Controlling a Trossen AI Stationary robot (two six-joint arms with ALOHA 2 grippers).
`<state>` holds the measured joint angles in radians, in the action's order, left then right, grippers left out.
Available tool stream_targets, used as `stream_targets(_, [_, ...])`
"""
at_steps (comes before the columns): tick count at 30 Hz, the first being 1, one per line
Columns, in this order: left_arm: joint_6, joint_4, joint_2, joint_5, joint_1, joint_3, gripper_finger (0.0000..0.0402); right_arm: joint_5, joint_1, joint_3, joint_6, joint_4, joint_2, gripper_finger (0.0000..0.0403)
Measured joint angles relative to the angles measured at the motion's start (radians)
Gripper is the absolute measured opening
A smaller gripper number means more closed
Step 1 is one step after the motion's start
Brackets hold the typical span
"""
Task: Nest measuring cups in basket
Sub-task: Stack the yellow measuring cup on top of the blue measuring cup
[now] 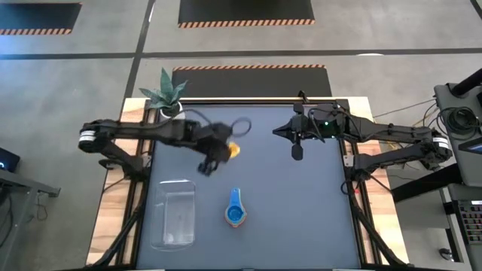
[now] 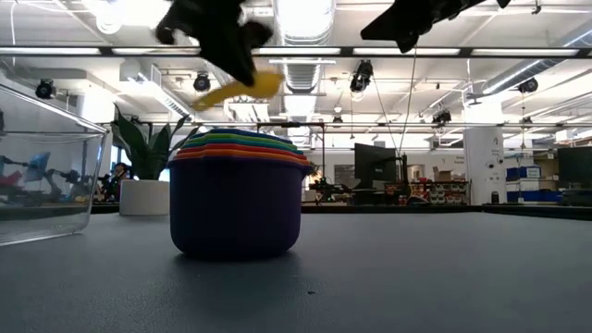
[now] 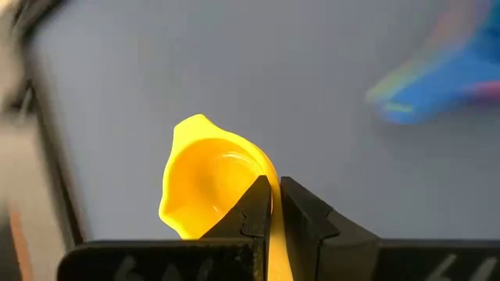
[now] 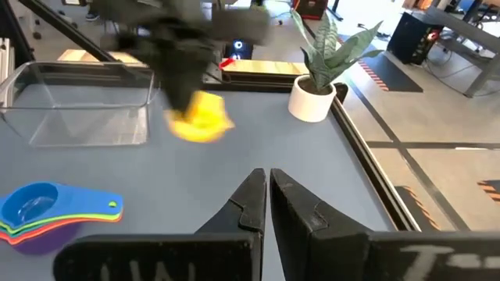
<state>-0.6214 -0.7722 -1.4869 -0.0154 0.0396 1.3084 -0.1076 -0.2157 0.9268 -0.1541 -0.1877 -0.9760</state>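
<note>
My left gripper (image 1: pixel 224 152) hangs above the middle of the table, shut on a yellow measuring cup (image 3: pixel 212 184), which also shows in the low view (image 2: pixel 237 90). The other measuring cups (image 1: pixel 235 211) stand nested in one stack on their bottom cup, blue on top, near the table's front. The clear basket (image 1: pixel 175 215) rests on its base to the left of the stack. My right gripper (image 4: pixel 268 197) waits shut, high over the table's far right, with nothing in it. My left gripper pinches the yellow cup's flat handle (image 3: pixel 274 234) between its two fingers. The fingers slant down from the table's left side, and the bowl (image 3: pixel 205 173) sticks out past their tips. The cup is tilted and lifted clear of the table.
A small white pot with a spiky green plant (image 1: pixel 167 95) stands at the table's far left corner. Bare dark table top lies between the stack and the right arm.
</note>
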Motion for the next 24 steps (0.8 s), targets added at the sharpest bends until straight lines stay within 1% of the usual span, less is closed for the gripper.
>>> stream_targets(1, [-0.065,-0.014,0.011,0.024,-0.033,0.000,0.0003,0.000,0.000,0.000,0.000,0.000,0.000,0.0009])
stream_targets(2, [-0.094,-0.019,0.018,0.037,-0.068,0.000,0.0003,0.000,0.001,0.000,-0.001,0.001,-0.003,0.0009])
stream_targets(4, [-0.105,-0.005,0.025,0.034,-0.136,0.000,0.0003,0.000,0.002,0.000,-0.001,0.006,-0.007,0.0009])
stream_targets(6, [-0.166,-0.011,0.022,0.031,-0.194,0.000,0.0003,0.000,0.002,0.000,-0.001,0.002,-0.008,0.0009])
stream_targets(10, [-0.468,-0.056,-0.011,0.024,-0.306,-0.002,0.0003,0.000,0.002,0.000,-0.001,0.006,-0.007,0.0009])
stream_targets(11, [-0.514,-0.051,-0.024,0.009,-0.330,-0.002,0.0003,0.000,0.002,0.000,-0.001,0.005,-0.007,0.0009])
stream_targets(12, [-0.527,-0.031,-0.036,-0.018,-0.350,-0.002,0.0003,0.000,0.002,0.000,-0.002,0.005,-0.007,0.0009])
stream_targets(15, [-0.533,0.024,-0.082,-0.105,-0.387,-0.002,0.0003,0.000,0.002,0.000,-0.002,0.006,-0.011,0.0009])
stream_targets(18, [-0.619,0.058,-0.138,-0.122,-0.416,-0.002,0.0003,0.000,0.002,0.000,-0.002,0.005,-0.017,0.0009])
stream_targets(20, [-0.654,0.092,-0.165,-0.157,-0.434,-0.002,0.0003,0.000,0.002,0.000,-0.002,0.006,-0.022,0.0009])
stream_targets(22, [-0.704,0.093,-0.184,-0.186,-0.443,-0.002,0.0003,0.001,0.002,0.000,-0.002,0.005,-0.023,0.0009])
stream_targets(24, [-0.769,0.101,-0.197,-0.193,-0.445,-0.002,0.0003,0.001,0.002,0.000,-0.003,0.006,-0.023,0.0009])
